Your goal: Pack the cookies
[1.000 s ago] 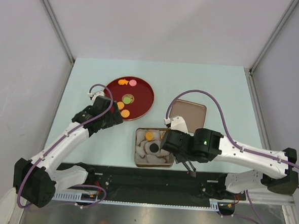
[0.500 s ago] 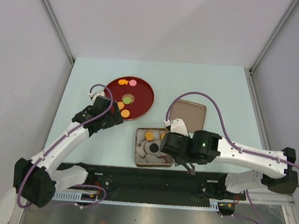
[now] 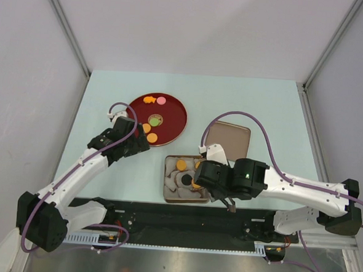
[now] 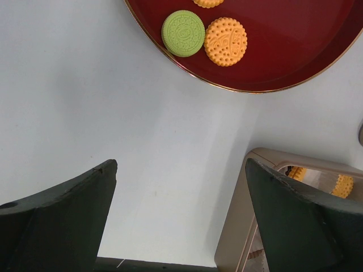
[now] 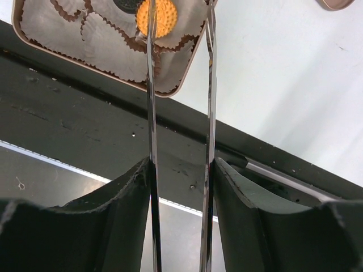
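Observation:
Several cookies lie on the red plate point(image 3: 180, 108): orange ones point(image 3: 152, 137), a green one point(image 3: 154, 118) and a pink one point(image 3: 161, 100). The left wrist view shows the green cookie point(image 4: 183, 33) beside an orange one point(image 4: 226, 41). The open tin point(image 3: 166, 190), lined with paper cups, holds an orange cookie point(image 3: 181, 165), a dark one point(image 3: 185, 180) and another orange one point(image 3: 195, 185). My left gripper point(image 4: 181, 170) is open and empty over the table between plate and tin. My right gripper point(image 5: 180, 164) is shut on metal tongs point(image 5: 150, 85). Their tips are spread over the orange cookie point(image 5: 157, 16) lying in a cup.
The tin's lid point(image 3: 228, 139) lies on the table to the right of the tin. The black front rail point(image 5: 85, 124) runs just below the tin. Grey walls stand close on both sides.
My right gripper has barely moved over the tin with the tongs. An orange cookie now shows in the tin's right part. The left arm has not moved.

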Available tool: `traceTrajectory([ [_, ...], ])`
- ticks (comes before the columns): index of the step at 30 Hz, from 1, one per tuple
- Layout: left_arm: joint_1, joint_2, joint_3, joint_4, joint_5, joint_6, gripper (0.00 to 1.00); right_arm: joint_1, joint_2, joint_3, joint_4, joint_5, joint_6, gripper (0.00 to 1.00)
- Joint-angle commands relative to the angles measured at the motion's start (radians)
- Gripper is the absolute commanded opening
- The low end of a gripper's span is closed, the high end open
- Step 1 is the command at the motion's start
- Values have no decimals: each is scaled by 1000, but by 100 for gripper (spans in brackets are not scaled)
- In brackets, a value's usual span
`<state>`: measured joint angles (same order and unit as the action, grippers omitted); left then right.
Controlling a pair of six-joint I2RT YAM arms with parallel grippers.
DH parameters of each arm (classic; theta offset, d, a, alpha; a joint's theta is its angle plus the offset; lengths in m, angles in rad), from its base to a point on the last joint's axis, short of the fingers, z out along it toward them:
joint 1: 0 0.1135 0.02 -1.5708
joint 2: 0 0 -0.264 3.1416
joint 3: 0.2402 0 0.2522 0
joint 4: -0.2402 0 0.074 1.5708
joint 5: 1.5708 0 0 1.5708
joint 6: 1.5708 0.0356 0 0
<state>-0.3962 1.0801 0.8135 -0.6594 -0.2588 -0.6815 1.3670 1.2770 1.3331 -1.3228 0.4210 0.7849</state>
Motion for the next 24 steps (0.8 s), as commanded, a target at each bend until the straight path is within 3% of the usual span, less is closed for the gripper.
traceTrajectory([
  [1, 7, -6, -4, 23, 0, -4, 100, 7, -24, 5, 34, 28, 10, 51],
  [6, 7, -5, 1, 26, 3, -6, 100, -8, -38, 50, 121, 75, -45, 50],
  [13, 7, -25, 9, 7, -13, -6, 100, -170, 88, 104, 355, -31, -280, 50],
  [19, 10, -68, 73, -46, -82, -33, 100, -331, 254, 170, 559, -183, -435, 50],
  [24, 11, -77, 102, -85, -134, -61, 100, -347, 483, 397, 567, -249, -518, 50],
])
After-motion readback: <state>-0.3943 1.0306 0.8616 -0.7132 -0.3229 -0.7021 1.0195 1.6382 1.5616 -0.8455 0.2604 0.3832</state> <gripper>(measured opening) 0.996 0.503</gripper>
